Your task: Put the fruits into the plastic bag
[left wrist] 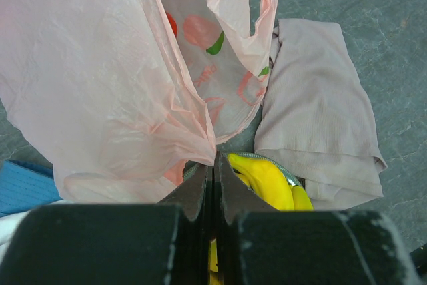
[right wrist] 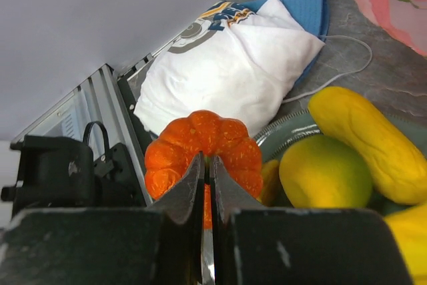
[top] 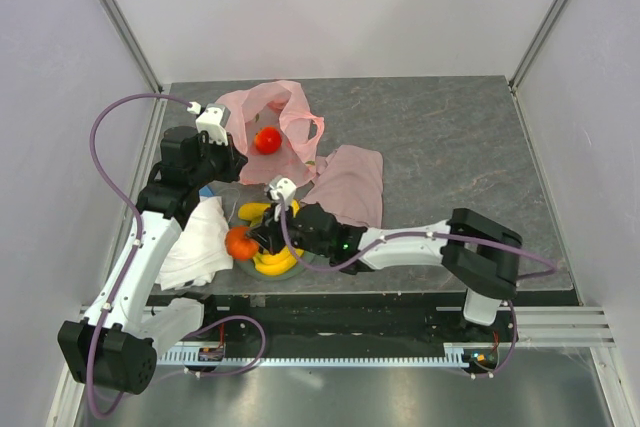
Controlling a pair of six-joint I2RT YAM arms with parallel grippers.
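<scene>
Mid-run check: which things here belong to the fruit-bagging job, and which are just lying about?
Job:
plastic bag
red fruit, in the bag
tangerine
green-yellow fruit
yellow oblong fruit
bananas

Lying about:
plate under the fruit
pink cloth
white cloth
blue cloth

Right wrist view: tangerine bottom hidden behind the right gripper jaws, contact not discernible. Only a rim strip of the plate shows. Yellow oblong fruit cut by right edge.
Left wrist view: red fruit is just a smear behind plastic bag film. Bag cut by top and left edges. Bananas half hidden behind the jaws.
Top view: green-yellow fruit can't be found, right arm over it. Blue cloth only a sliver.
</scene>
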